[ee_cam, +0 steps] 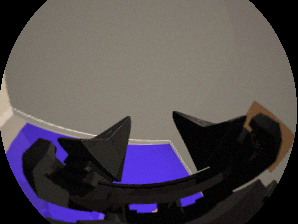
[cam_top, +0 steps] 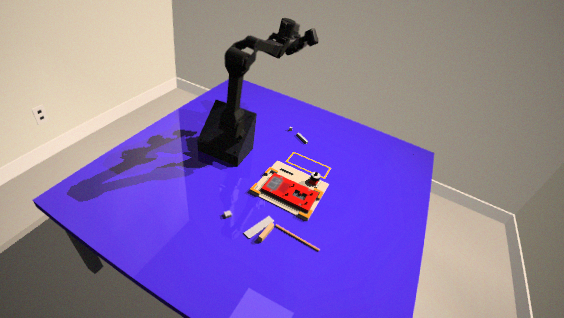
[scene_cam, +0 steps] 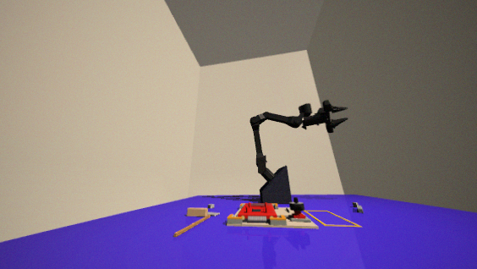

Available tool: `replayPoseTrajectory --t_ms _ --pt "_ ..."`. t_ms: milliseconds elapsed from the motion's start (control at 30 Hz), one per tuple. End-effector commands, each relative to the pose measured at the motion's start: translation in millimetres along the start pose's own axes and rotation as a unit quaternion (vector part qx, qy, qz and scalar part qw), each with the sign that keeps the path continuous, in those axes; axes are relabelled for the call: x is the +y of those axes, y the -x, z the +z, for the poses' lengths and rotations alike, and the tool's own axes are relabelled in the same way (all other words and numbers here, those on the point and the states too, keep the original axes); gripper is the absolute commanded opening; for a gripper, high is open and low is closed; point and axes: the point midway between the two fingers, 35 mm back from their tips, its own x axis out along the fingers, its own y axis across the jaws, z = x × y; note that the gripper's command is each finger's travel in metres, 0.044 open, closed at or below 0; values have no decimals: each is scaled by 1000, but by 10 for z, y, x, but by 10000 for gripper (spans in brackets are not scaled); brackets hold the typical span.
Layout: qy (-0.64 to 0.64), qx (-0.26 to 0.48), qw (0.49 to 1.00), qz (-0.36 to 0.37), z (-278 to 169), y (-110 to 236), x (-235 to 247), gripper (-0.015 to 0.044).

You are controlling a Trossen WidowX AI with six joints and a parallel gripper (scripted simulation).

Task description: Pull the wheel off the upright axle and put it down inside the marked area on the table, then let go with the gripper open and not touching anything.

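Observation:
A small black wheel (cam_top: 316, 177) (scene_cam: 297, 205) sits on an upright axle at the right corner of the beige board (cam_top: 321, 190) (scene_cam: 304, 226) that carries a red plate (cam_top: 300, 191) (scene_cam: 258, 208). The marked area is a yellow rectangle outline (cam_top: 295, 155) (scene_cam: 321, 222) on the table just beyond the board. My gripper (cam_top: 306, 40) (scene_cam: 340, 116) (ee_cam: 152, 116) is open and empty. It is held high in the air above the table, far from the wheel. In the wrist view only grey wall and a strip of blue table show between the fingers.
The arm's base (cam_top: 227, 135) (scene_cam: 276, 186) stands behind the board. Loose parts lie on the blue table (cam_top: 125, 215) (scene_cam: 381, 241): two small grey pieces (cam_top: 301, 137) (scene_cam: 358, 206) past the rectangle, a grey cube (cam_top: 227, 214), a grey plate (cam_top: 257, 226), a wooden block (cam_top: 265, 233) (scene_cam: 195, 211) and a thin wooden rod (cam_top: 297, 237) (scene_cam: 190, 227).

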Motion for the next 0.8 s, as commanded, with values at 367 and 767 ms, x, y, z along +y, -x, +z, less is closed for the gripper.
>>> replayPoseTrajectory --t_ms 367,767 --pt "-449 240 856 -94 -1699 -36 -833 300" --pt "-661 345 627 -226 -2770 354 -1121 300"
